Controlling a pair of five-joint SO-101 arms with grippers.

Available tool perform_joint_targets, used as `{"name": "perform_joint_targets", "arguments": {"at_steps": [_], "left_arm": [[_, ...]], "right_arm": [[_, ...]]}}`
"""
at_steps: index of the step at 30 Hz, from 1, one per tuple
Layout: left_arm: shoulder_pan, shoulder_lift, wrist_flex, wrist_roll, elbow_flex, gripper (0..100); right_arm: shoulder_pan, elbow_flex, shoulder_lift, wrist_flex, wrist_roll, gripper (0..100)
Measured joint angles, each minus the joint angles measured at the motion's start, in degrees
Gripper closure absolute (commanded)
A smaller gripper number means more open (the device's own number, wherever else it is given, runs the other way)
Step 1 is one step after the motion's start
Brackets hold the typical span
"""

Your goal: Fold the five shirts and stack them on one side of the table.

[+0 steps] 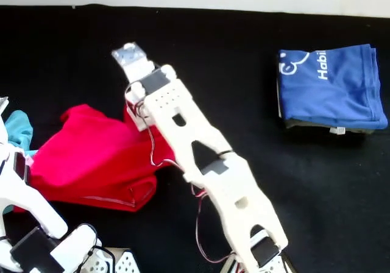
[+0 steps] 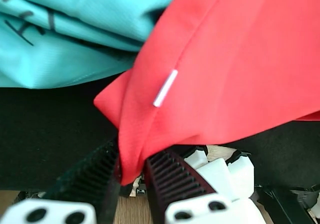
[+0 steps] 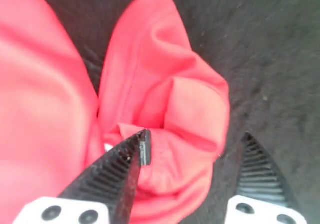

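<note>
A crumpled red shirt (image 1: 91, 157) lies on the left half of the black desk (image 1: 244, 53), bunched and unfolded, with both arms at it. The left arm (image 1: 30, 206) comes in from the near left corner; in the left wrist view the left arm's jaws are closed on a folded edge of the red shirt (image 2: 235, 59), the cloth pinched between the two ribbed pads and fanning out beyond them. A small white strip (image 2: 165, 88) sits on a seam of that shirt. Just beside it, touching its edge, is a teal shirt (image 2: 75, 24) – loose, with dark print on it – which in the high view shows at the far left edge of the desk (image 1: 18, 131), partly behind the red one. The right arm (image 1: 213, 169) stretches from the near edge diagonally across to the far right side of the red shirt. The right arm's jaws stand open: one ribbed jaw presses into a rolled lump of the red cloth (image 3: 165, 109), the other is apart from it over bare desk (image 3: 270, 44), so the lump lies between them without being gripped. Well apart, on the right side of the desk, a folded blue shirt (image 1: 332, 84) with white print lies flat on top of a darker folded layer (image 1: 323, 125) – its edges roughly square to the desk.
</note>
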Motion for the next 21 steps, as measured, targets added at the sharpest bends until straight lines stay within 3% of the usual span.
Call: {"name": "perform_joint_targets", "arguments": {"at_steps": [4,6,12,17,21], "left_arm": [[0.0,0.0,-0.09,0.0,0.0,99],[0.0,0.0,-0.09,0.0,0.0,99],[1.76,0.0,-1.05,0.0,0.53,99],[10.11,0.0,-1.23,2.81,-1.41,99],[17.32,0.0,-1.23,8.18,-10.29,99]], "right_arm": [[0.18,-2.81,5.8,0.26,0.0,99.8],[0.97,-4.92,6.86,1.32,0.0,96.0],[8.0,-12.84,7.12,6.51,0.0,99.2],[15.74,-26.73,7.12,12.57,0.0,99.2],[22.68,-36.48,6.24,12.92,0.0,99.2]]}}
